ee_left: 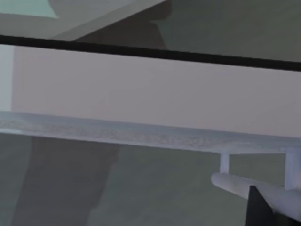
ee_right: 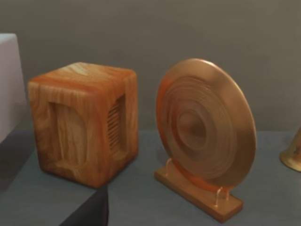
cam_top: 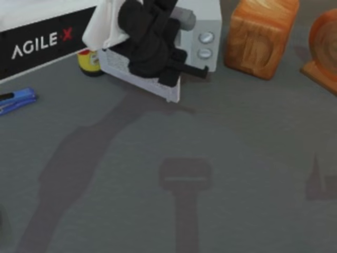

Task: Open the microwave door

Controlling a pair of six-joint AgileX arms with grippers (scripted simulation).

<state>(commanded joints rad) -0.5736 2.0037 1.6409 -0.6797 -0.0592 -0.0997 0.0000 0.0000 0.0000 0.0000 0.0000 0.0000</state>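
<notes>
**Door swung partly open, left arm at the handle**

Grey table [cam_top: 221,174] filled the top view, carrying long arm shadows; plain grey wall behind in the right wrist view. Microwave [cam_top: 202,23] sat at the far edge, centre, two knobs visible. Microwave door [cam_top: 139,79] stood angled out from the front, hinged on the left. Left gripper [cam_top: 197,70] was over the door at its free edge; finger state: cannot tell. Right gripper's fingertip in view in the right wrist view.

Orange wooden block [cam_top: 260,34] was just right of the microwave, round copper-coloured metal gong on a stand [ee_right: 207,136] beyond it. Blue stapler [cam_top: 17,100] lay at the left edge.

Left wrist view only: door edge-on, handle [ee_left: 263,188] close up.
</notes>
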